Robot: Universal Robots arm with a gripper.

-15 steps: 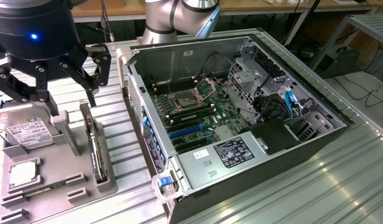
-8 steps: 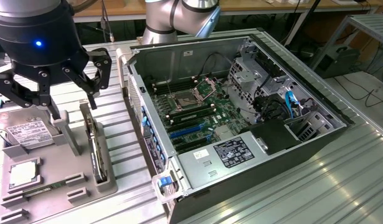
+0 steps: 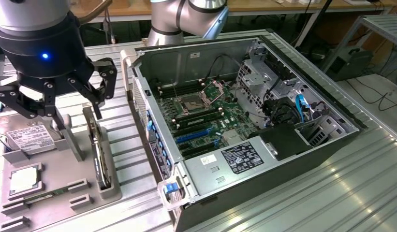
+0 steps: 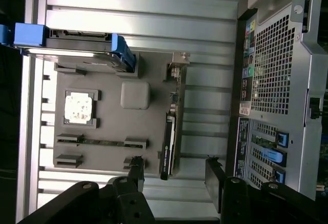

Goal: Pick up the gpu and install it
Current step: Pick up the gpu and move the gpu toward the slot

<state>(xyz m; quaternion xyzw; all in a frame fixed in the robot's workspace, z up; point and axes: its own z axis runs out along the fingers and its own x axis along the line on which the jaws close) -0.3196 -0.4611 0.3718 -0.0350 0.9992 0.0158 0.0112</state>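
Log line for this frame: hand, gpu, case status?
hand: open, empty, above gpu | gpu: on edge in tray slot, not gripped | case: side open, gpu not installed

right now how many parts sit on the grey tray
4: hard drive at one end, cpu next, memory stick past it, gpu on edge along the side nearest the case.

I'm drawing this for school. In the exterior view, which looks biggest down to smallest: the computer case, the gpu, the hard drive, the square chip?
1. computer case, by far.
2. gpu and hard drive: no clear order, because the gpu stands on edge and shows little of its face.
3. square chip, smallest.
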